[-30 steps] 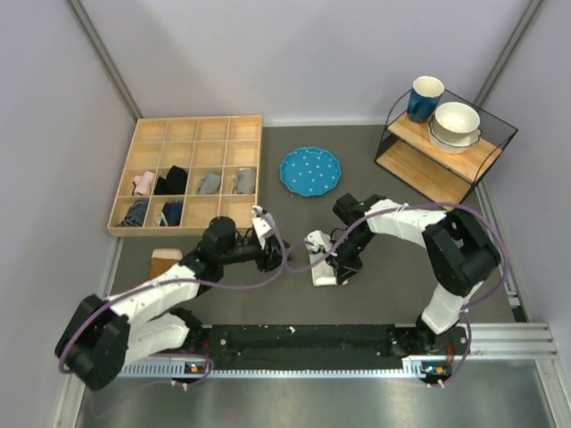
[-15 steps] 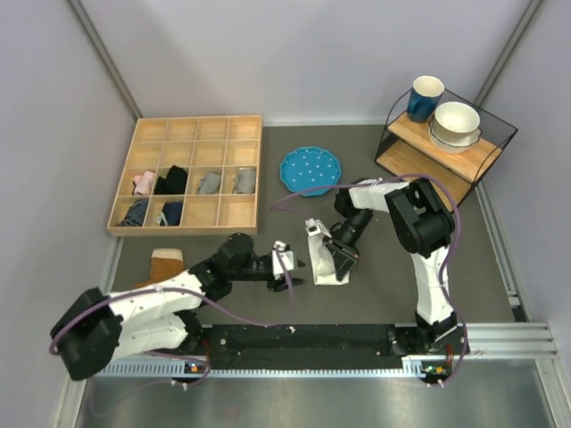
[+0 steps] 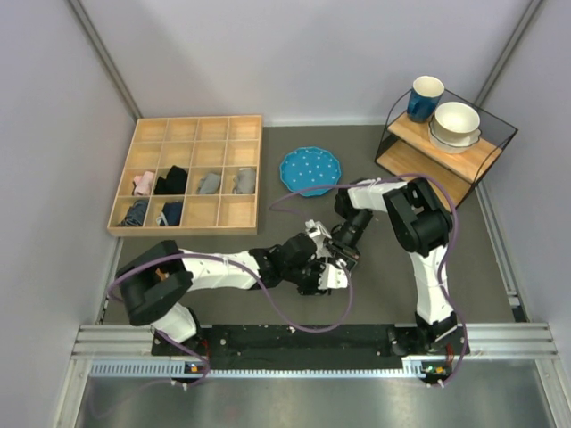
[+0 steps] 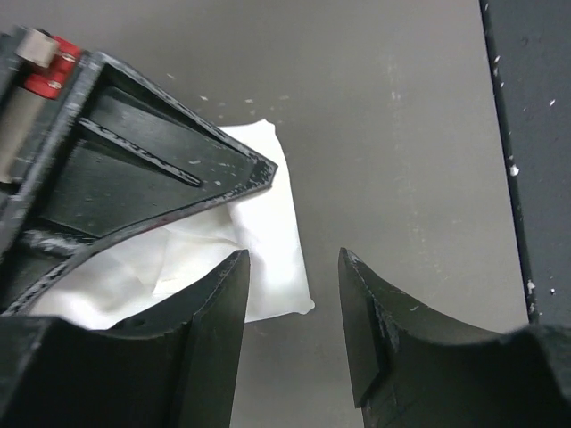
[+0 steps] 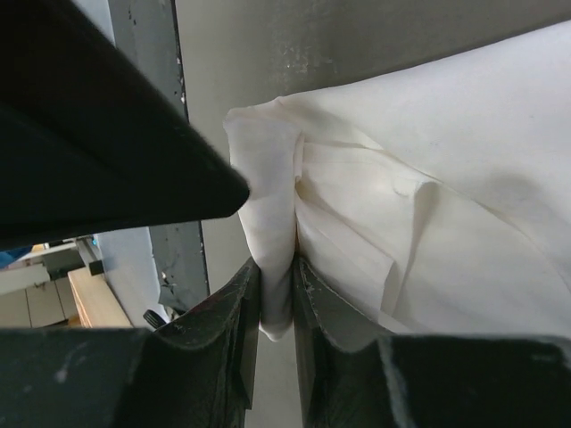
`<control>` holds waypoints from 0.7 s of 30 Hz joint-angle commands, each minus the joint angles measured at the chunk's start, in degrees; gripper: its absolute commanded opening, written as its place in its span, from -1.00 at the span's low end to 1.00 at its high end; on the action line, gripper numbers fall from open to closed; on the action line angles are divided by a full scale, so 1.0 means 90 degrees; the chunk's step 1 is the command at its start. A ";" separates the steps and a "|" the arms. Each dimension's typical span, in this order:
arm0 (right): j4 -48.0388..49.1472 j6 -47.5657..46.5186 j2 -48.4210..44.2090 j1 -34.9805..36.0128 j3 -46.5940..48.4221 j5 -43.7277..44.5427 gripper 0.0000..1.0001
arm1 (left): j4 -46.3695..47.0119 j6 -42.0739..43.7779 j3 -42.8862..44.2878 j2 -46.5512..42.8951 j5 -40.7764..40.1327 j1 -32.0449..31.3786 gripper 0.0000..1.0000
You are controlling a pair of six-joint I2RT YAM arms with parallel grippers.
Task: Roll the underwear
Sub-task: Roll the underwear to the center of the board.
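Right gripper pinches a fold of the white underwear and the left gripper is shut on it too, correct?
No. The right gripper pinches a fold of the underwear, but the left gripper is open, jaws apart over its edge; the left wrist view shows it.

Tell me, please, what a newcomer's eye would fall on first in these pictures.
Both arms meet mid-table over the white underwear: the right arm's fingers pinch a folded edge, while the left arm's fingers stand open above its corner. At far left sits a wooden compartment tray holding small cloth bundles.
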 commanded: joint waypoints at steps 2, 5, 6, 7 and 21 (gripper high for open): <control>-0.0153 -0.0061 0.0057 -0.0055 0.0217 -0.0145 -0.58 | -0.0385 0.0320 0.0443 0.0394 -0.0510 -0.0183 -0.02; -0.0153 -0.0061 0.0047 -0.0065 0.0217 -0.0174 -0.57 | -0.0512 0.0310 0.0551 0.0590 -0.0842 -0.0223 -0.06; -0.0143 -0.0071 0.0037 -0.0065 0.0208 -0.0193 -0.56 | -0.0503 0.0291 0.0570 0.0620 -0.0939 -0.0223 -0.08; -0.0162 -0.0090 0.0028 -0.0055 0.0208 -0.0223 -0.56 | -0.0522 0.0262 0.0580 0.0659 -0.0998 -0.0223 -0.09; 0.0871 0.0485 -0.1924 -0.1265 -0.0016 -0.0243 -0.14 | -0.1021 -0.0810 0.0668 0.0767 0.0795 0.0616 -0.89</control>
